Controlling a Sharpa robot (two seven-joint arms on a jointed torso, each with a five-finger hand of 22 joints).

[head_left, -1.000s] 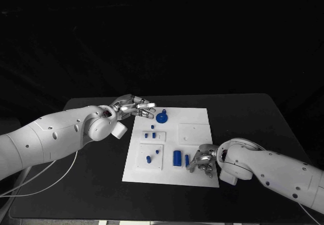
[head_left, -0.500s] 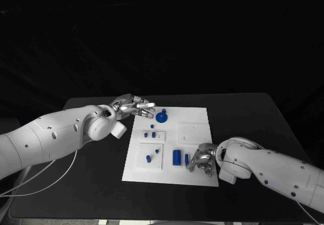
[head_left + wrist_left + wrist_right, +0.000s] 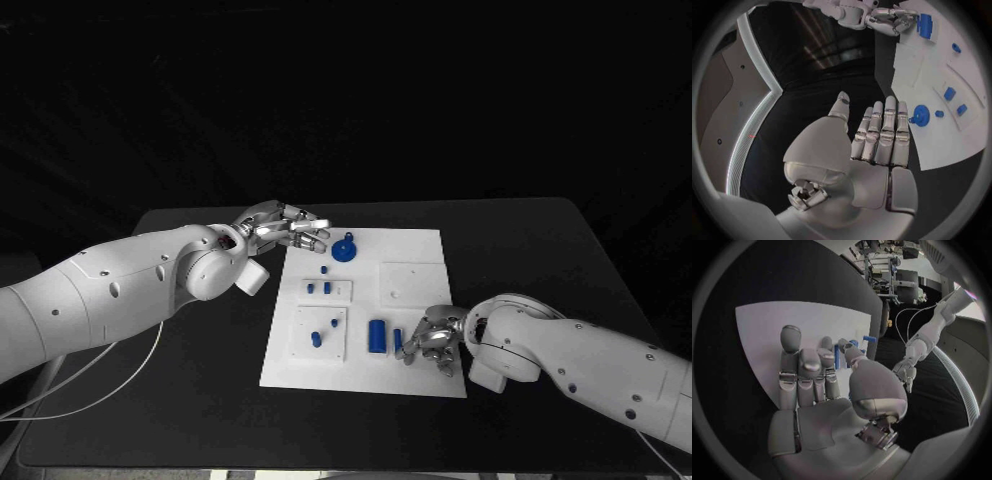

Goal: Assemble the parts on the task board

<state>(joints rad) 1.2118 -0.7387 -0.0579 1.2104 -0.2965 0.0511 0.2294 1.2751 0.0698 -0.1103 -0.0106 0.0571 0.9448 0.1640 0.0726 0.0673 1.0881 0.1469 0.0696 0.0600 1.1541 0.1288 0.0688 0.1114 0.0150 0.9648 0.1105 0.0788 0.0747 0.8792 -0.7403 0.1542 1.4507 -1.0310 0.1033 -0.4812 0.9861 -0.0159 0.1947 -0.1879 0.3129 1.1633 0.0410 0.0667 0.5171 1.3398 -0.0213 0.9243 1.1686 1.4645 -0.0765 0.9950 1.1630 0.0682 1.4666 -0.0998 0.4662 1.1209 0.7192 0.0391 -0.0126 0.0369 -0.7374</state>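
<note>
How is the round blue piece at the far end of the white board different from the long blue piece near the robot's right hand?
The round blue disc-shaped part is wide with a small knob sticking out; the long blue cylinder part is a slim rod lying flat. The disc sits at the far end of the white task board, by the left hand; the cylinder lies at the near end, beside the right hand. Both are blue, and neither is held.

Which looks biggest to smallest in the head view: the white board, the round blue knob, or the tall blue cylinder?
1. Task board, by far the largest.
2. Round blue knob and tall blue cylinder: they look too alike to rank.
</note>
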